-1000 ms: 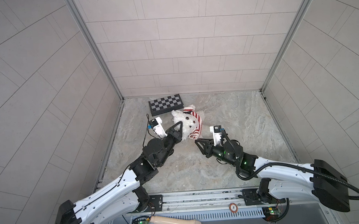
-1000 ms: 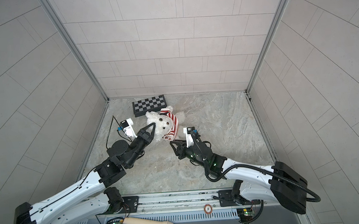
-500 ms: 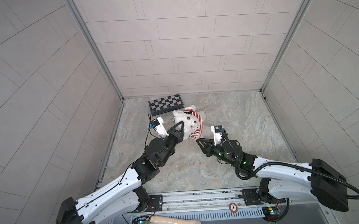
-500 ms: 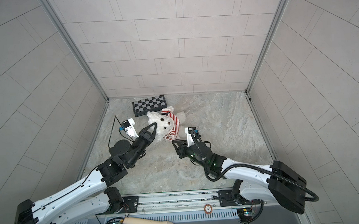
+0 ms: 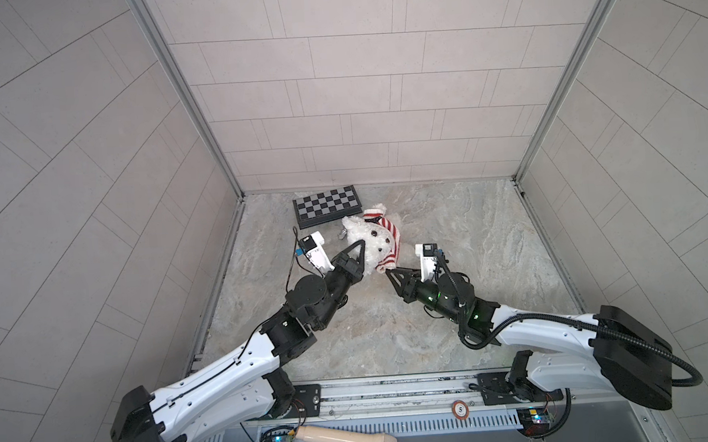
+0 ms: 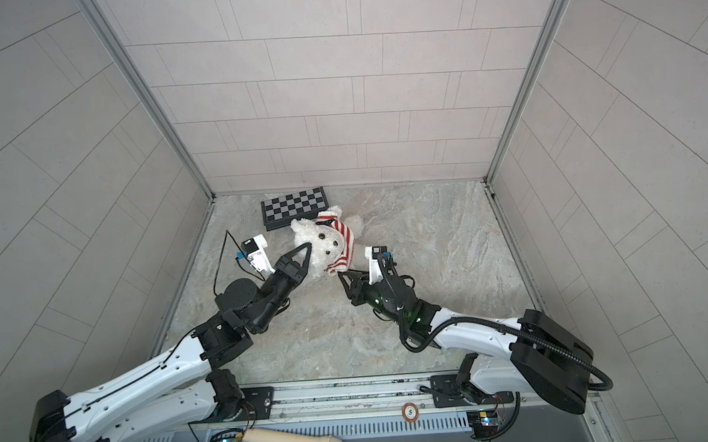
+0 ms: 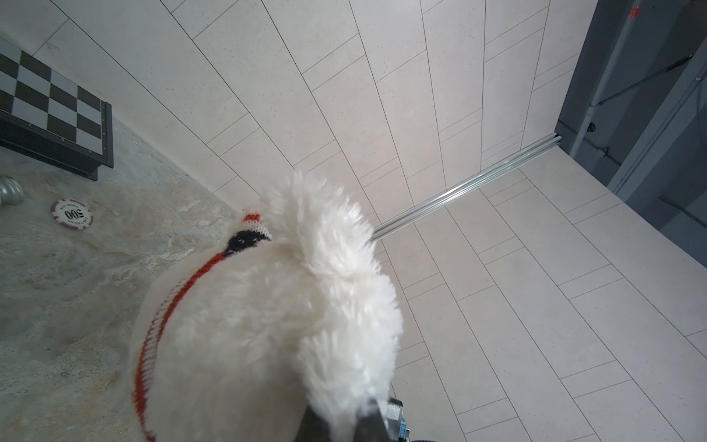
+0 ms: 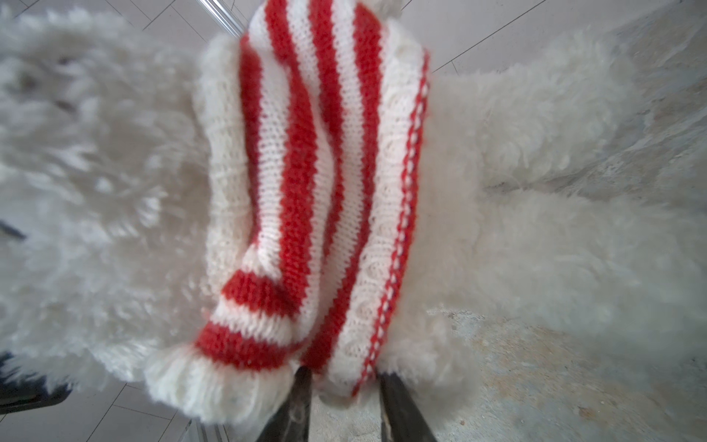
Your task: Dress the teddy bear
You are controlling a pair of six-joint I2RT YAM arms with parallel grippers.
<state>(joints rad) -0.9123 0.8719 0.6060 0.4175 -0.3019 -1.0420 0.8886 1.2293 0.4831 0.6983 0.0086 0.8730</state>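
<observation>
The teddy bear lies at the back of the stone floor, face up. A red-and-white striped sweater is bunched round its head and neck. My left gripper is shut on a tuft of white fur at the bear's left side. In the left wrist view that fur fills the gap between the fingertips. My right gripper is at the sweater's lower end. It stands narrow, with the knit hem filling the gap and touching both fingers.
A folded chessboard lies by the back wall, just behind the bear. A poker chip and a small silver piece lie on the floor beside it. Tiled walls close three sides. A wooden handle lies on the front rail.
My right gripper has moved forward up to the sweater's lower hem. My left gripper has edged to the right with the bear's fur still in it.
</observation>
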